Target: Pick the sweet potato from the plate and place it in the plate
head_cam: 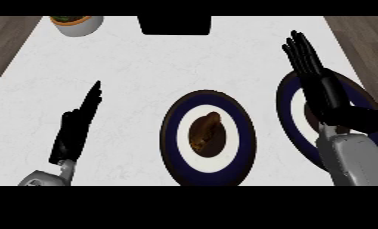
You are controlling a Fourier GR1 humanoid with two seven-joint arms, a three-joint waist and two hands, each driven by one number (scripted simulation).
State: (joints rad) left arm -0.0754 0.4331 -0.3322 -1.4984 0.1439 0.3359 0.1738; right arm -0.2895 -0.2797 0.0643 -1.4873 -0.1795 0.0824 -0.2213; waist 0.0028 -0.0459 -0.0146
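A brown sweet potato (206, 132) lies in the middle of a dark-rimmed plate (171, 138) with a white ring, in the lower centre of the head view. A second plate (289, 104) of the same kind sits at the right, partly hidden by my right forearm. My right hand (319, 85) hovers over that second plate with straight fingers pointing away, holding nothing. At the lower left my left hand (74, 128) rests open on its edge, fingers straight, well left of the sweet potato.
A white bowl (77, 25) with something green and orange inside stands at the far left corner of the white counter. A black box-like object (175, 25) sits at the far centre edge. Wooden floor shows past both sides of the counter.
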